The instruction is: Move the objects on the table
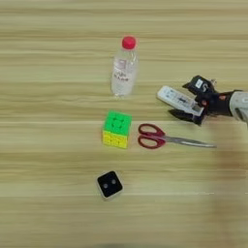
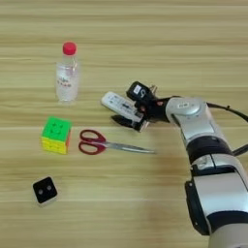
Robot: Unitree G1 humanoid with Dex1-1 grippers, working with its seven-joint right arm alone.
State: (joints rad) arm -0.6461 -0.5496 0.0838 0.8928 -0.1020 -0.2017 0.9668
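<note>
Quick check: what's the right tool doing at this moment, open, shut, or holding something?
Right tool: fingers straddle the right end of the white remote, which lies on the table; they are open, not clamping it.

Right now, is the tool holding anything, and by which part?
The right tool has its two black fingers on either side of the white remote, at its near right end. The remote still seems to lie on the table.
</note>
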